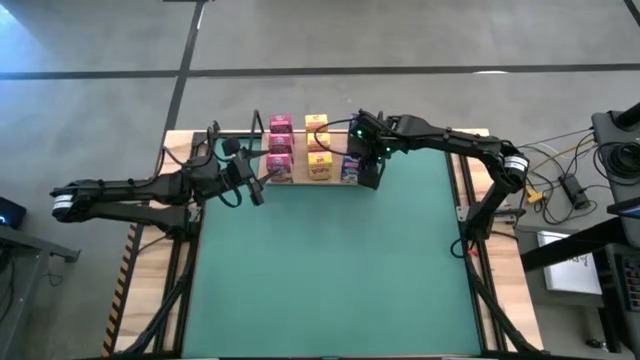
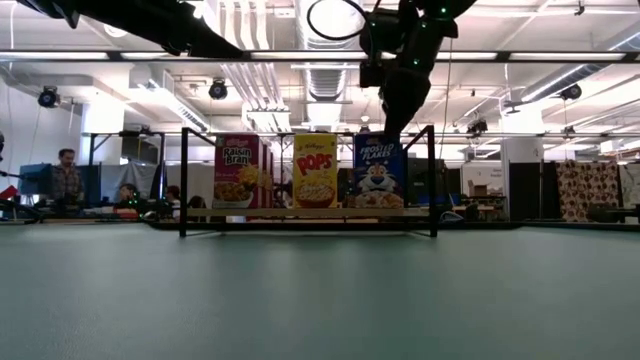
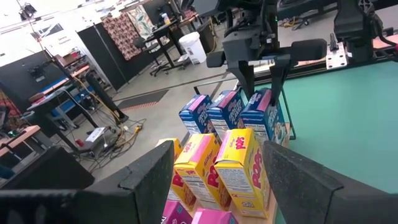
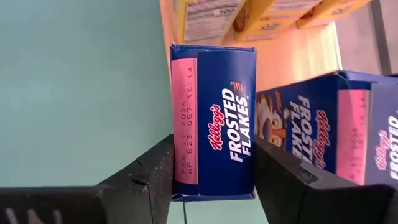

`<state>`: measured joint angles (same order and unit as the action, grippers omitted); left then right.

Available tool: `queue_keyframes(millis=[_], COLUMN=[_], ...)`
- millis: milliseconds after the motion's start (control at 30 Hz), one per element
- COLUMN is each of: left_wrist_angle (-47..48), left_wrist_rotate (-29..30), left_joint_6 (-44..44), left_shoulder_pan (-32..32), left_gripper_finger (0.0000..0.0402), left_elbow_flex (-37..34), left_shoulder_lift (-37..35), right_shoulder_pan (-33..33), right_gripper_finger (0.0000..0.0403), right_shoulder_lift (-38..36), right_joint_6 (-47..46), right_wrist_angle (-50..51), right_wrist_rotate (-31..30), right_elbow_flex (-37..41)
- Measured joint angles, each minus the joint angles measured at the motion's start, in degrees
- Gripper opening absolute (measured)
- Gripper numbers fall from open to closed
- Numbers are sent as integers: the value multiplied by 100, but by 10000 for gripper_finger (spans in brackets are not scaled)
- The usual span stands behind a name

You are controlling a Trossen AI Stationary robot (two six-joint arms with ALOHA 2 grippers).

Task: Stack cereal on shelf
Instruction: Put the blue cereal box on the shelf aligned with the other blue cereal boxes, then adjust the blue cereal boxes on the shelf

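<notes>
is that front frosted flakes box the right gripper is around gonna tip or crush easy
Probably tippy: the front Frosted Flakes box stands tall and thin on the shelf. Likely light and crushable, being thin printed cardboard, so a gentle squeeze seems wise. The right gripper straddles its flat sides, which should resist slipping.

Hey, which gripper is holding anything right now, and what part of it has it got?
The right gripper straddles the front blue cereal box across its top; a firm grip cannot be told. The left gripper is open and holds nothing.
</notes>
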<state>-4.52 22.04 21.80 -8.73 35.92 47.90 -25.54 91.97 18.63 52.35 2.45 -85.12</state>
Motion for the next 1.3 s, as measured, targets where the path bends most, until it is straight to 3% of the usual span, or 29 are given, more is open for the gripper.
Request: queue_keyframes(millis=[467, 1067, 1300], left_wrist_angle=[69, 80, 77], left_wrist_rotate=[0, 0, 0], left_joint_6=[0, -2, -4], left_shoulder_pan=[0, 0, 0], left_gripper_finger=[228, 228, 228], left_elbow_flex=[-2, -2, -2], left_shoulder_lift=[0, 0, 0], right_shoulder_pan=[0, 0, 0], right_gripper_finger=[179, 261, 265], right_shoulder_lift=[-66, -73, -73], right_joint_6=[46, 14, -244], right_wrist_angle=[178, 194, 646], right_wrist_rotate=[-257, -255, -259], right_elbow_flex=[0, -158, -611])
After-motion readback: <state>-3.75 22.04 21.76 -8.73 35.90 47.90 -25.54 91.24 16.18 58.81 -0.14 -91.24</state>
